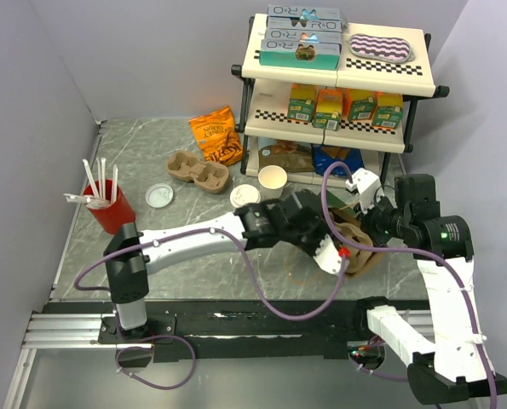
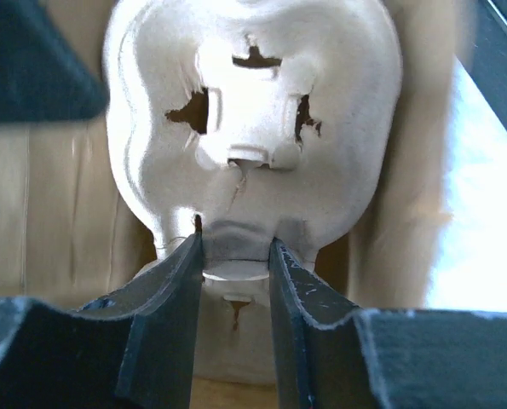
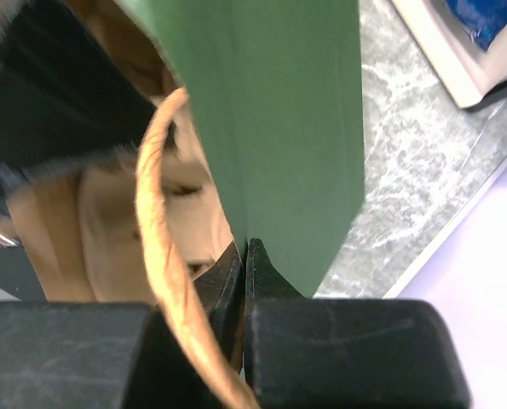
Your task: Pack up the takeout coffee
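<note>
The left fingers (image 2: 172, 324) grasp the rim of a pale moulded-pulp cup carrier (image 2: 253, 145) inside the brown paper bag (image 1: 361, 256), whose edge the right fingers (image 3: 262, 277) clench. The lidded cream-white paper coffee cup (image 1: 244, 196) stands on the counter (image 1: 151, 247) left of the bag, yet to be packed.

cream cups (image 1: 273, 177) 2 | carriers (image 1: 198, 170) 2 | loose lids (image 1: 159, 195) 1 | juice cartons (image 1: 328, 107) 4 | paper bag (image 1: 361, 258) 1

The left gripper (image 1: 334, 254) is hiding part of the paper bag (image 1: 364, 257). Its fingers (image 2: 172, 324) are covering one rim of the pulp carrier (image 2: 338, 102). The blurred green sheet (image 3: 279, 111) is being cropped above
</note>
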Available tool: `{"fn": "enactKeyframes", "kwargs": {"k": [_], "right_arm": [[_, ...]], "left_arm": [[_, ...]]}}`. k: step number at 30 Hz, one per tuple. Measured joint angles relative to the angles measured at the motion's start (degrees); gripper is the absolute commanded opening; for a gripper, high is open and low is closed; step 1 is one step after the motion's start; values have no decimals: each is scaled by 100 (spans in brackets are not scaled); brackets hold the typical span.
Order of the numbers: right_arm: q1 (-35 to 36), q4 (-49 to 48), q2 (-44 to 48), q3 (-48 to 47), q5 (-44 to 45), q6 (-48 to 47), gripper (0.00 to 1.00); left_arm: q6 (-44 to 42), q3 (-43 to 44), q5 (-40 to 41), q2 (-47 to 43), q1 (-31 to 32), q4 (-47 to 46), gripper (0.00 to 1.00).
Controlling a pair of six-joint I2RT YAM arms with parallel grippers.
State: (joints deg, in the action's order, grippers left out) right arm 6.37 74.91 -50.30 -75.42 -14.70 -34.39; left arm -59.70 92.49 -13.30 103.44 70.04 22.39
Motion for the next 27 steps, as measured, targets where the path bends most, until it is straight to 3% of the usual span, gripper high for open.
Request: {"fn": "enactKeyframes", "kwargs": {"k": [5, 13, 19, 27], "right_arm": [[142, -61, -24, -7, 44, -48, 0], [570, -15, -173, -76, 267, -146, 0], [662, 55, -260, -76, 271, -144, 0], [691, 57, -348, -227, 289, -151, 0]], "left_arm": [[107, 87, -291, -98, -133, 334, 1], [-289, -125, 586, -9, 192, -111, 1], [-505, -313, 726, -9, 319, -424, 1], [-551, 195, 1071, 476, 319, -352, 1]]}}
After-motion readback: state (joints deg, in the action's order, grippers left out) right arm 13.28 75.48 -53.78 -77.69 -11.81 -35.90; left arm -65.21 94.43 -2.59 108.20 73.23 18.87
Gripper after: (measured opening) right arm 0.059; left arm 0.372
